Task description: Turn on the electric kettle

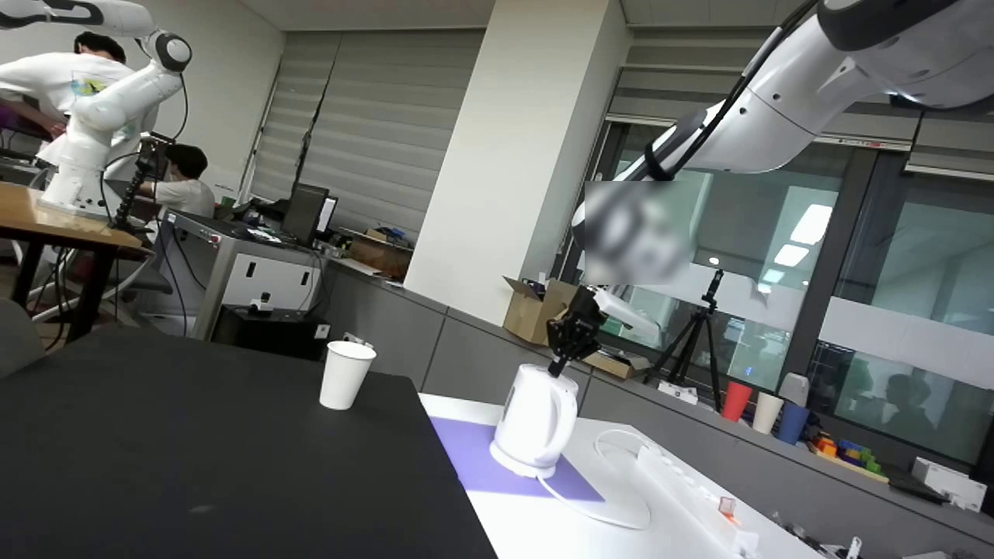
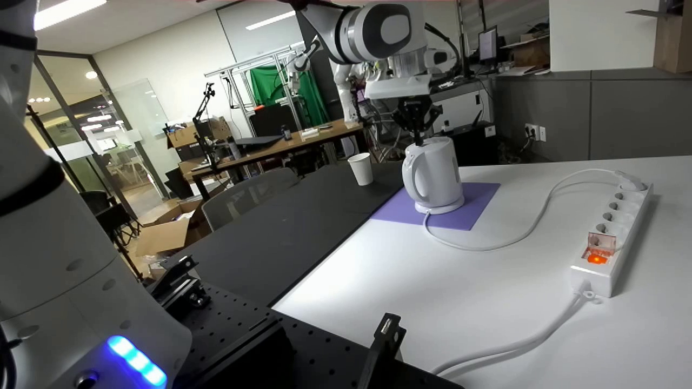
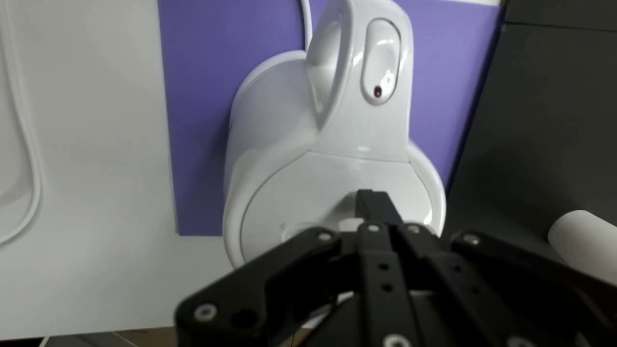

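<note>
The white electric kettle (image 1: 524, 423) stands upright on a purple mat, also in an exterior view (image 2: 435, 175). In the wrist view its lid (image 3: 299, 193) and handle fill the middle. A long oval switch (image 3: 383, 53) with a small dark red spot at its near end sits on top of the handle. My gripper (image 3: 373, 195) points down over the lid with its fingertips together and nothing between them. It also shows in both exterior views (image 1: 556, 368) (image 2: 418, 142). The fingertips are at or just above the lid; I cannot tell whether they touch it.
A white paper cup (image 1: 345, 376) stands on the black table part beside the mat (image 2: 478, 200). The kettle's white cord (image 2: 503, 246) runs to a white power strip (image 2: 616, 237) with a lit orange switch. A grey wall ledge runs behind the table.
</note>
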{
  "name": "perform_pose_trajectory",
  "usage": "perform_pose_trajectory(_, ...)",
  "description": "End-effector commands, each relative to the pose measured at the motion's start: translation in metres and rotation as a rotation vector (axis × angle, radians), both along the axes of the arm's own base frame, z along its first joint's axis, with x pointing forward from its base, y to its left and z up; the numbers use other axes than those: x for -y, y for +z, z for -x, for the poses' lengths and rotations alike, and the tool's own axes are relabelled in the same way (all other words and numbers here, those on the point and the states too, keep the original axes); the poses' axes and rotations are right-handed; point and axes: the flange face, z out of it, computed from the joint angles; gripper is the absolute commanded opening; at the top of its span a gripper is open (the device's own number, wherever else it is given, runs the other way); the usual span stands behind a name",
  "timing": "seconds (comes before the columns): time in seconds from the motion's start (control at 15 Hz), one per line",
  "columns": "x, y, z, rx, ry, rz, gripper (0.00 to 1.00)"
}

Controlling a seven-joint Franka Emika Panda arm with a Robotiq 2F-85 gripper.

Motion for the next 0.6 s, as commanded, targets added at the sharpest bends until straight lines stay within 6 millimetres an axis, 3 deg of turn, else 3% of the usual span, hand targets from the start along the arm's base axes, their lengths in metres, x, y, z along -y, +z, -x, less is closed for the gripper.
perform_pose_trajectory(0.0,-0.007,0.029,0.008,0.089,0.009,0.022,0.0)
perform_pose_trajectory(0.2,-0.014,0.06,0.013,0.107,0.02,0.05,0.0)
perform_pose_trajectory(0.27,-0.016,0.072,0.018,0.065,0.044,0.057,0.17)
perform_pose_trajectory(0.33,-0.017,0.083,0.022,0.038,0.066,0.067,0.27)
perform_pose_trajectory(0.53,-0.018,0.125,0.035,0.005,0.094,0.126,0.46)
